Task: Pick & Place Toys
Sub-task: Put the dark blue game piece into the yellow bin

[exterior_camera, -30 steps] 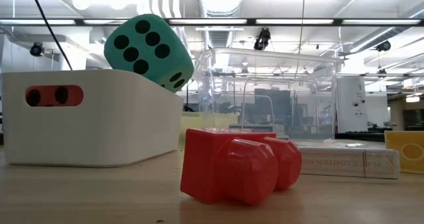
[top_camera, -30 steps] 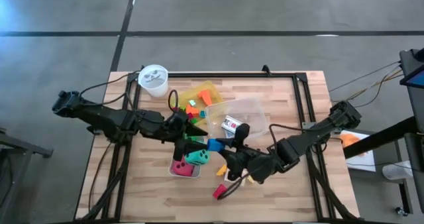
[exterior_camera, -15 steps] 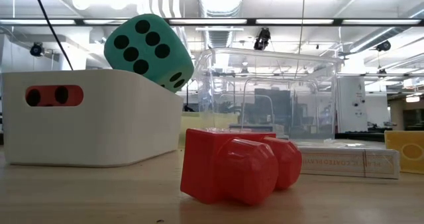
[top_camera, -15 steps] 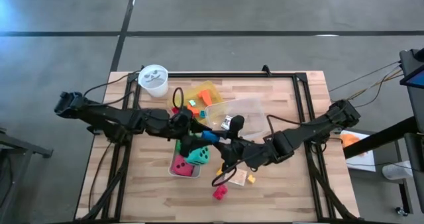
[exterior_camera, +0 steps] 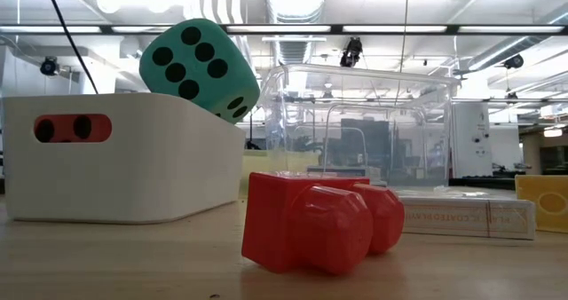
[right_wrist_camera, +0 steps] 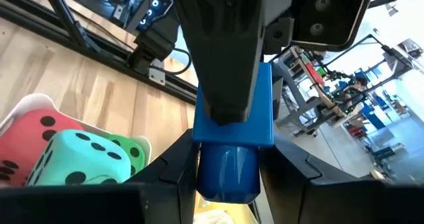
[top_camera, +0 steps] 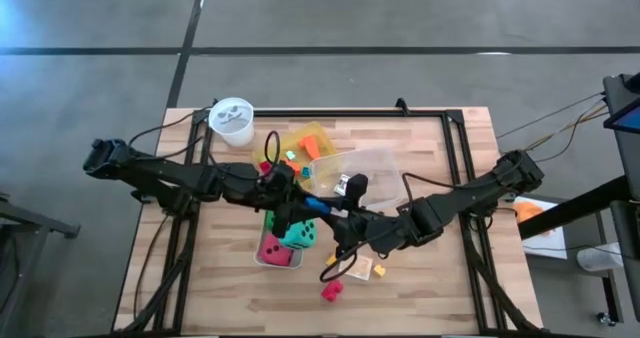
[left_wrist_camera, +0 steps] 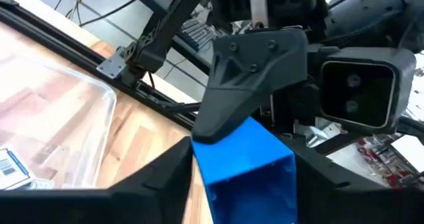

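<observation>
A blue block (top_camera: 315, 207) hangs in the air over the white bin (top_camera: 262, 258), between my two grippers. My left gripper (top_camera: 298, 205) reaches in from the table's left and my right gripper (top_camera: 331, 216) from the right; my right is shut on the block and my left is still closing on it. The bin holds a teal die (top_camera: 298, 236), a red die (top_camera: 277, 249) and a green die (right_wrist_camera: 136, 154). A red block (top_camera: 330, 291) lies on the table near the front edge. A card pack (top_camera: 348, 188) lies in the clear box (top_camera: 372, 170). My left gripper is closing on the blue block's square end from two opposite sides (left_wrist_camera: 207, 174) between its two fingers. The fingers come about level from the table's left. The block is clear of the table and the bin. My right gripper pinches the block's rounded end (right_wrist_camera: 228, 174) between its two fingers, coming about level from the table's right. One finger (left_wrist_camera: 252, 85) lies over the block's upper face. The block spans between the two grippers, lifted clear.
A yellow tray (top_camera: 322, 135) with several small blocks sits at the back, beside a white cup (top_camera: 232, 121). A small yellow block (top_camera: 378, 270) lies under the right arm. Black frame rails run along the table's far, left and right edges.
My right gripper has carried the blue block toward the table's left and far edge, up to my left gripper. My left gripper has come a little toward the right, onto the block. In the last half second both have kept almost still.
</observation>
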Action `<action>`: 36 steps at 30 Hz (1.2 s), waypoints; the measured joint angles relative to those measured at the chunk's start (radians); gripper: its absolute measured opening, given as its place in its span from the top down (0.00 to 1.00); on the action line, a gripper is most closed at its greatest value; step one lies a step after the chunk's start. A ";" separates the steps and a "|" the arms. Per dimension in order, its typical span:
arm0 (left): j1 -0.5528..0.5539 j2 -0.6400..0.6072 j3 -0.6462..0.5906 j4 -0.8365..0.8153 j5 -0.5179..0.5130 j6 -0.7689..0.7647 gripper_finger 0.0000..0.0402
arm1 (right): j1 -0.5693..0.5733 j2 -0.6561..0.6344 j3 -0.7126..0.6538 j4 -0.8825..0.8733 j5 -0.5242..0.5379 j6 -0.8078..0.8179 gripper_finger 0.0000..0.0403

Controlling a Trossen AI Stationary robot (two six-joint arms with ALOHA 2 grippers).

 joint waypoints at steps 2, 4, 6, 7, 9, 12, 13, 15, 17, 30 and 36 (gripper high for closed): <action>0.002 0.004 0.000 -0.001 0.011 -0.007 0.58 | -0.002 0.000 0.000 -0.007 0.005 -0.005 0.70; 0.002 0.005 0.000 -0.006 0.010 -0.017 0.64 | -0.005 0.000 -0.001 -0.006 0.006 -0.012 0.70; 0.004 0.005 0.000 -0.006 0.014 -0.024 0.68 | -0.006 0.000 -0.001 -0.003 0.007 -0.018 0.70; 0.005 0.005 0.000 -0.004 0.015 -0.027 0.70 | -0.007 0.000 -0.001 -0.003 0.008 -0.018 0.70; 0.005 0.005 0.000 -0.005 0.015 -0.027 0.70 | -0.008 0.000 -0.001 0.000 0.009 -0.017 0.70; 0.009 0.005 0.000 -0.003 0.018 -0.025 0.70 | -0.008 0.000 -0.001 0.000 0.009 -0.005 0.70; 0.011 0.005 0.000 -0.003 0.021 -0.025 0.70 | -0.008 0.000 -0.002 0.000 0.010 0.004 0.69; 0.016 0.006 0.000 -0.003 0.022 -0.011 0.70 | -0.008 0.000 -0.002 0.004 0.009 0.035 0.60; 0.021 0.008 0.000 -0.003 0.022 0.018 0.71 | -0.012 0.000 0.000 0.014 -0.005 0.068 0.49; 0.109 -0.081 0.077 -0.309 -0.064 0.140 0.71 | -0.012 -0.002 0.000 -0.186 0.172 0.394 0.15; 0.205 -0.094 0.094 -0.597 -0.339 0.226 0.71 | 0.007 -0.003 0.000 -0.438 0.125 0.889 0.15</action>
